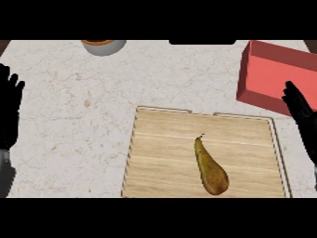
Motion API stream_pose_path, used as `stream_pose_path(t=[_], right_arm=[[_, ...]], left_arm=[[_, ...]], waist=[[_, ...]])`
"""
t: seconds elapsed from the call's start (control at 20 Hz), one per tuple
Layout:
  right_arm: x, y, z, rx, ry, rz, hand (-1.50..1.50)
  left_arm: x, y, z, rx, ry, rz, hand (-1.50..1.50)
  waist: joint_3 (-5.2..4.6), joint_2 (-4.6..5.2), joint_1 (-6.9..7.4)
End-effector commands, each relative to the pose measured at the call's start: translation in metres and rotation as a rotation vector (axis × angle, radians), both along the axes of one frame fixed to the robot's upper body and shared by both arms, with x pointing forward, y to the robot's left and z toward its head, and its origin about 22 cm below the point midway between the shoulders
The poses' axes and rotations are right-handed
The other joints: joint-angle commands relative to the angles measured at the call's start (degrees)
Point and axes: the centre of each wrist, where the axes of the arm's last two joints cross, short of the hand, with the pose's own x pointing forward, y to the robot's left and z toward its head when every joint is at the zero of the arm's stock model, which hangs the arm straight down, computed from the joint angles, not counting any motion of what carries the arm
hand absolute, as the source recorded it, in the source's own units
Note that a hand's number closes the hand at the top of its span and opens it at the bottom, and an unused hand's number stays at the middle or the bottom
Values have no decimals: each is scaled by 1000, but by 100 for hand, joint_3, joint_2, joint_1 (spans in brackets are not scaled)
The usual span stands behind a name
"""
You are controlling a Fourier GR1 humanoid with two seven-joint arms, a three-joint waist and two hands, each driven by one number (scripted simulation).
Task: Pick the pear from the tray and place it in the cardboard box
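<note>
You had bare counter left of the shallow wooden tray [162, 139]; the slender brown-yellow pear [210, 170] lay inside it, stem up. Your left hand [2, 111] and right hand [310, 124] were both spread flat; the red box [284, 74] sat beyond the tray's far right corner.

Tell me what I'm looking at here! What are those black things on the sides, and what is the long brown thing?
You are looking down from a robot's head at a kitchen counter. The black things are its two hands: the left hand and the right hand. Both are open and hold nothing. In the middle lies a wooden tray, and the long brown thing on it is a pear. The red shape at the upper right is a box, where the pear should go. At the top edge sits a grey pot, only partly in view.
</note>
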Motion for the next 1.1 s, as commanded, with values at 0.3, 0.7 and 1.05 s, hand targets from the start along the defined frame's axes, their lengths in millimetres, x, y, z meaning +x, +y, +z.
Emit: stream_pose_path(t=[0.3,0.7,1.05], right_arm=[[1,67,145,-726,-462,549,-150],[-37,111,186,-1049,-568,827,-150],[-61,148,179,-1384,-475,914,-150]], left_arm=[[2,-39,10,319,-47,-469,0],[1,-33,-14,364,-72,-617,0],[8,-39,-24,362,-75,-614,0]], waist=[[-164,-362,-136],[-28,-147,14],[-27,-143,29]])
